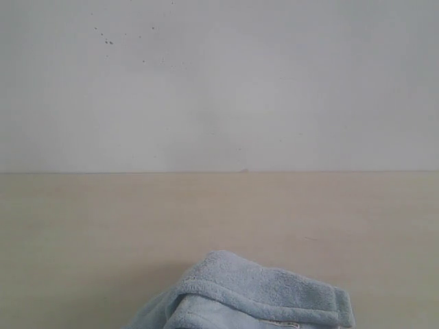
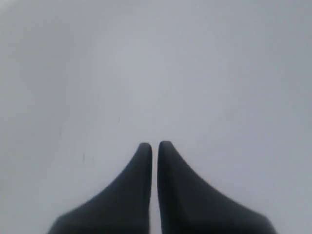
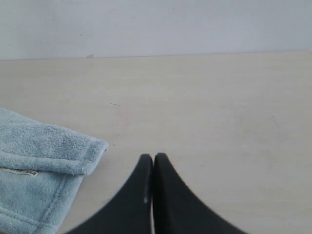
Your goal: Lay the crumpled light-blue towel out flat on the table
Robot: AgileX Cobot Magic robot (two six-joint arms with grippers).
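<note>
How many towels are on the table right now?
1. The towel lies crumpled on the table at the bottom of the exterior view, partly cut off; others could lie out of frame.

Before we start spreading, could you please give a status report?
Left end effector shut, empty. Right end effector shut, empty, beside towel. Towel crumpled on table, untouched. Nothing in the way.

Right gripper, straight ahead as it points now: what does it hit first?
Not the towel, which sits off to one side. Ahead of the right gripper lies bare table, then the white wall. Likely the table first if tilted down, else the wall; depth unclear.
</note>
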